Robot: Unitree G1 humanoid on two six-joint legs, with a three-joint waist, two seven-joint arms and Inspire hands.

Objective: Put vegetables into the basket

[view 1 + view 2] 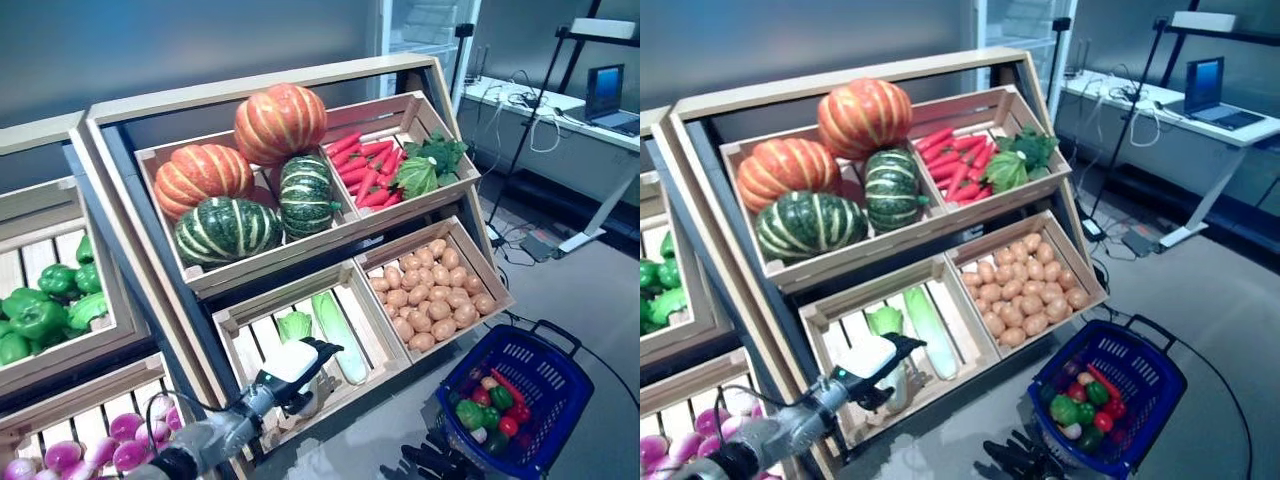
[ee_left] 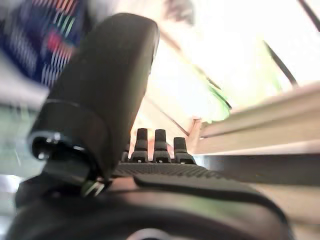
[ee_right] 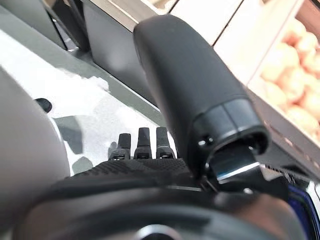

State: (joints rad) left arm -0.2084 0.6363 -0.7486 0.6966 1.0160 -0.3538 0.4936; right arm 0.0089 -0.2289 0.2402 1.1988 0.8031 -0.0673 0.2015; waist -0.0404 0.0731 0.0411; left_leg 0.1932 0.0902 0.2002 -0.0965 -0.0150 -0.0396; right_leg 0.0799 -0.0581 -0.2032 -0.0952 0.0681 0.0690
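So, a big wooden display stand (image 1: pixel 110 120) fills most of the scene, split into slatted crates. The top crate holds pumpkins (image 1: pixel 280 120), orange and striped green; the crate beside it has red chili peppers and leafy greens (image 1: pixel 425 160). The lower right crate is full of potatoes (image 1: pixel 430 292). A side crate holds green peppers (image 1: pixel 40 305), with purple onions (image 1: pixel 125 440) in the one below.

The blue basket (image 1: pixel 545 345) sits on the floor, beside the right hand (image 1: pixel 430 462), on its thumb side and apart from it. It already holds mixed vegetables (image 1: pixel 492 405), red and green.

The lower middle crate (image 1: pixel 235 320) holds a napa cabbage (image 1: pixel 338 335) and a small lettuce (image 1: pixel 294 325). The left hand (image 1: pixel 295 372) reaches into this crate, white cover on its back. The lettuce lies beneath the hand and the napa cabbage at its fingertips. Fingers look straight and side by side, holding nothing.

The right hand hangs low by the floor, fingers (image 3: pixel 142 142) straight, close together, empty.
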